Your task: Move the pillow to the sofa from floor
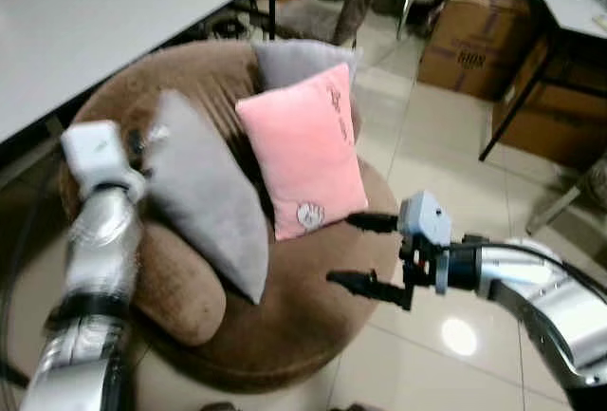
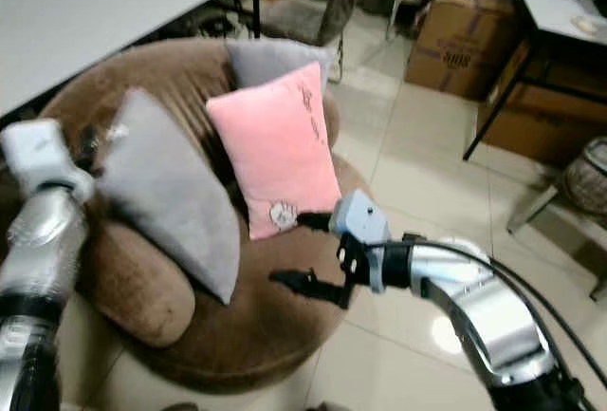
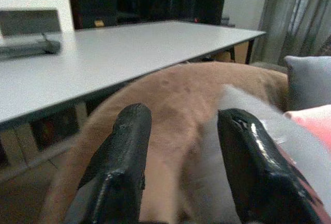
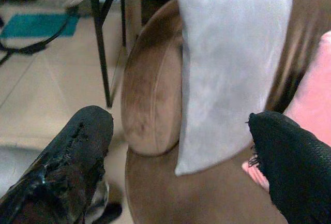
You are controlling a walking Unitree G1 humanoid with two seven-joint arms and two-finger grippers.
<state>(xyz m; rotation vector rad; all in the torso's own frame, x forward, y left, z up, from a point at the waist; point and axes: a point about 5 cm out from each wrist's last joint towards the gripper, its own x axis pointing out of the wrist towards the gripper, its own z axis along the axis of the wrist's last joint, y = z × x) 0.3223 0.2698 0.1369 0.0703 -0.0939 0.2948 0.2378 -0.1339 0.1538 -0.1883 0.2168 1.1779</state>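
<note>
Pink pillow (image 1: 305,150) already on sofa (image 1: 285,326), leaning at back edge. Right pincer (image 1: 360,252) spread, empty, at front edge. Left pincer (image 3: 181,167) spread beside grey pillow (image 1: 204,193). Risk: withdrawing arm could clip pillow, topple it off.

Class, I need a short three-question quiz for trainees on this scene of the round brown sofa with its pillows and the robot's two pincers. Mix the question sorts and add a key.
1. True or false: the pink pillow lies on the floor.
2. Multiple choice: the right pincer is
A) shut on the pink pillow
B) open, hovering over the front of the brown sofa
C) resting on the white table
3. Fill in: the large grey pillow leans against the sofa's ____ side, by the left pincer.

Key
1. False: it stands on the sofa seat, leaning against the backrest.
2. B
3. Left; that pincer is open at the pillow's top edge.
</note>
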